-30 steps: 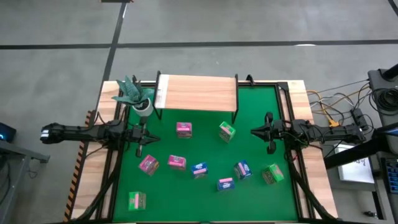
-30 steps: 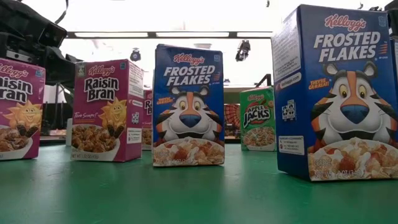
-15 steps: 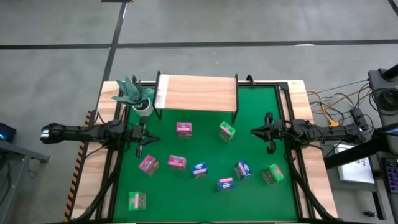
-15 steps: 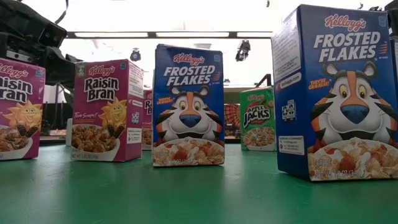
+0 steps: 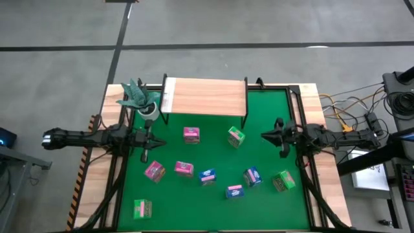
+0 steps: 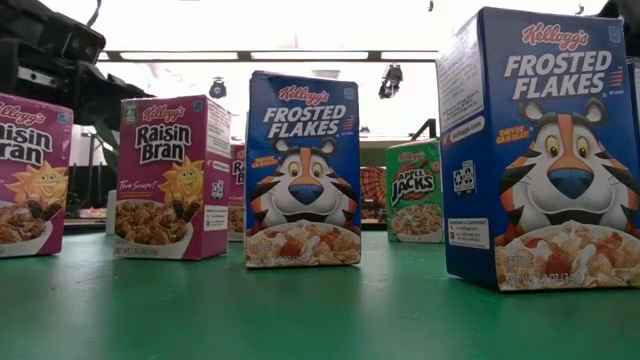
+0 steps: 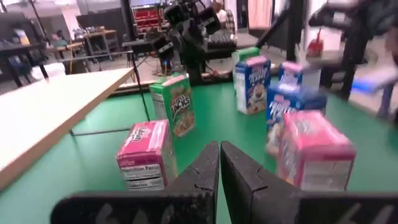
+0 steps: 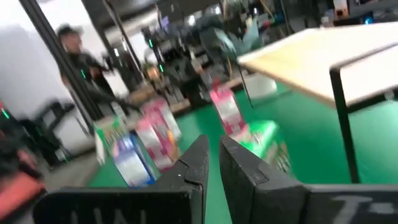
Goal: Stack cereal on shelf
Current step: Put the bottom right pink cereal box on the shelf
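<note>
Both tools are closed and empty: the left tool (image 5: 157,144) and the right tool (image 5: 265,136) hover over the surface. No cereal is on the shelf (image 5: 206,95). The pink box (image 5: 191,134), probably nearest the left tool, should be approached with jaws opened first.

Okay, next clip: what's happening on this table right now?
Nothing is being handled yet. The left end effector and the right end effector hover at opposite sides of the green mat, both shut and empty. Nine small cereal boxes stand scattered on the mat, pink, green and blue. The wooden shelf at the far edge has no box on it, and a potted plant sits beside its labelled end. Stacking has not started.
</note>
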`<move>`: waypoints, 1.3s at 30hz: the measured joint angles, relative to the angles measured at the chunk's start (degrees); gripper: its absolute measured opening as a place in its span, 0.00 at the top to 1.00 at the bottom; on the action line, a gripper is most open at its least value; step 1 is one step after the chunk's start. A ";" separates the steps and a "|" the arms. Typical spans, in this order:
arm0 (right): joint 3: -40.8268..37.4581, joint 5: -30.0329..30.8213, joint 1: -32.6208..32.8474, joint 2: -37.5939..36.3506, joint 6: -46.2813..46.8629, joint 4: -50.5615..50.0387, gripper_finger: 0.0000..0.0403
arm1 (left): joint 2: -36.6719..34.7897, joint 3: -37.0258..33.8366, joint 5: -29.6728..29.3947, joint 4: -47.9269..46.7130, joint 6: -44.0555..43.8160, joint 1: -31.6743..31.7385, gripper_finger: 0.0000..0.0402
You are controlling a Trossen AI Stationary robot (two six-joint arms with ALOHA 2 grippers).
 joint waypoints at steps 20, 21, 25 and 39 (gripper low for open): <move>0.12 0.19 0.00 9.65 -12.03 26.32 0.93 | 8.27 3.91 0.13 50.30 -26.77 -0.01 1.00; 0.30 0.19 0.00 9.87 -12.65 26.26 0.93 | 9.65 5.56 0.14 48.85 -26.97 -0.03 1.00; 2.10 0.20 0.00 10.64 -13.81 26.42 0.93 | 16.03 13.56 0.46 39.99 -27.90 -0.04 1.00; 6.99 0.17 0.00 12.79 -22.98 26.31 0.93 | 35.21 40.39 4.99 -7.76 -30.47 -2.55 1.00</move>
